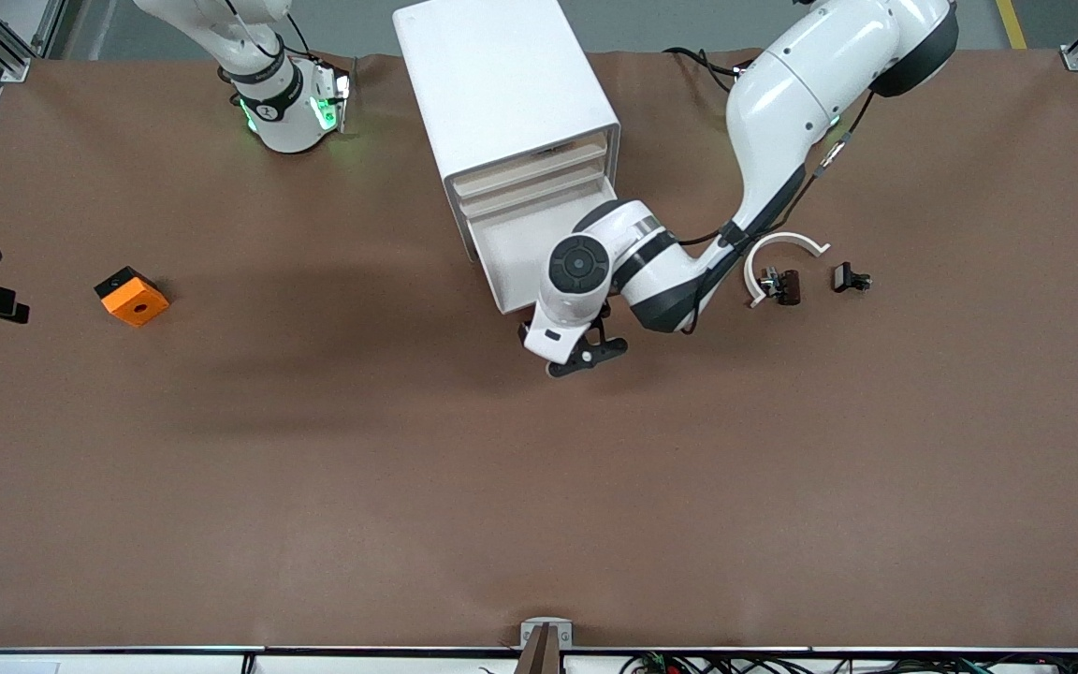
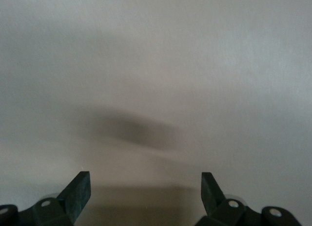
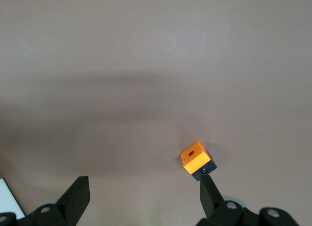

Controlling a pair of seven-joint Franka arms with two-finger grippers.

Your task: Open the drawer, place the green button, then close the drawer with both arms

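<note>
The white cabinet (image 1: 502, 84) stands at the table's middle, near the robots' bases. Its lowest drawer (image 1: 511, 253) is pulled out toward the front camera, and its white tray shows. My left gripper (image 1: 586, 358) is at the drawer's front edge, low over the table, open and holding nothing. In the left wrist view the left gripper (image 2: 146, 175) faces a pale blank surface with a soft shadow on it. My right gripper (image 1: 335, 94) waits far from the cabinet, toward the right arm's end. In the right wrist view the right gripper (image 3: 144, 177) is open and empty. The button shows in no view.
An orange cube (image 1: 132, 296) (image 3: 196, 158) with a dark hole lies toward the right arm's end. A white curved piece (image 1: 782, 245), a brown part (image 1: 789, 285) and a black part (image 1: 848, 278) lie toward the left arm's end. Brown cloth covers the table.
</note>
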